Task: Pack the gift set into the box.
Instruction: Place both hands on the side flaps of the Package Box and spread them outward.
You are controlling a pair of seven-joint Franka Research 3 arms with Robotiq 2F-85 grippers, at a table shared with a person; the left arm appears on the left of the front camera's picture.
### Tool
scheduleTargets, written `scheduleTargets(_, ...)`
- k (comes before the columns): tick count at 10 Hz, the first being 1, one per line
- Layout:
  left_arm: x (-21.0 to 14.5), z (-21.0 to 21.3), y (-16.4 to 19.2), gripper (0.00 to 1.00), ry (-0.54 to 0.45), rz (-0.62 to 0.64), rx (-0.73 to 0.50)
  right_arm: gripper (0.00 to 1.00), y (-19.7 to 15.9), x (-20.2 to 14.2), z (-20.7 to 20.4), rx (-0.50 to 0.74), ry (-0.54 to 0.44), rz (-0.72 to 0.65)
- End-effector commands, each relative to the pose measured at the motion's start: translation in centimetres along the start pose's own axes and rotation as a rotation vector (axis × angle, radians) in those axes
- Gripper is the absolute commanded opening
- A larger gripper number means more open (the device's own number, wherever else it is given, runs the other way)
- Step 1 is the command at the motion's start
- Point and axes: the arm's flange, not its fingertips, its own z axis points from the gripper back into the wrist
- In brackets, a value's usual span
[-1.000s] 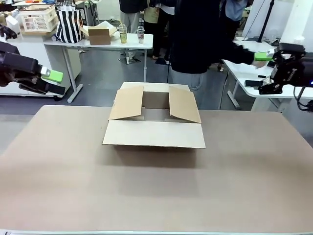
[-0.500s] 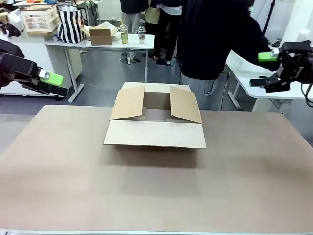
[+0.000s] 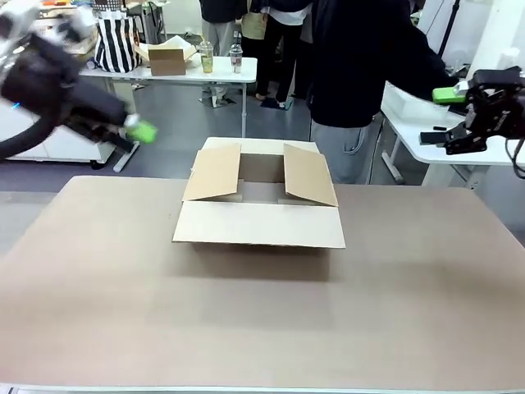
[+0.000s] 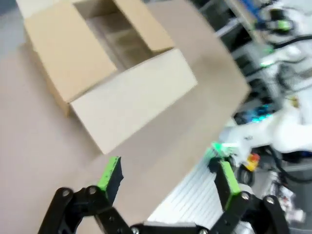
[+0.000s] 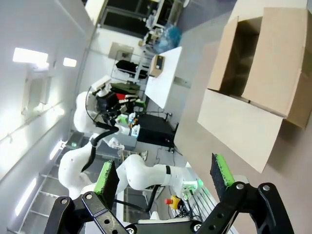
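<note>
The black left gripper (image 4: pixel 168 169) has green pads (image 4: pixel 109 173); its blurred arm (image 3: pixel 51 75) seems dark.

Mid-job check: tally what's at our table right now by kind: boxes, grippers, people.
box, flaps open, on the table: 1
Grippers, jaws open and empty: 2 (left gripper, right gripper)
person at the far side: 1
Total: 4

The box (image 3: pixel 258 226) is plain brown corrugated cardboard, matt and unprinted. The desk (image 3: pixel 246 328) has a dull, smooth grey-brown top without shine. The left gripper (image 4: pixel 168 165) has matt black fingers (image 4: pixel 78 200), plastic or metal, faced with green rubbery-looking pads (image 4: pixel 228 179).
</note>
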Motion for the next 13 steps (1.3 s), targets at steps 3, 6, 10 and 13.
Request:
scheduleTargets(3, 8.2, -11.0, -1.9, 1.0, 0.332, 0.095, 0.388, 1.0, -0.1, 0.1, -0.2, 0.015, -0.004, 0.03)
scheduleTargets(6, 8.4, -11.6, -3.3, 1.0, 0.374, -0.024, 0.124, 1.0, -0.1, 0.1, -0.2, 0.015, -0.004, 0.03)
scheduleTargets(10, 8.7, -16.3, -2.5, 1.0, 0.285, 0.151, 0.477, 1.0, -0.1, 0.1, -0.2, 0.015, -0.004, 0.03)
scheduleTargets(13, 13.5, -24.6, -0.6, 1.0, 0.28, 0.235, 0.71, 1.0, -0.1, 0.1, -0.2, 0.015, -0.004, 0.03)
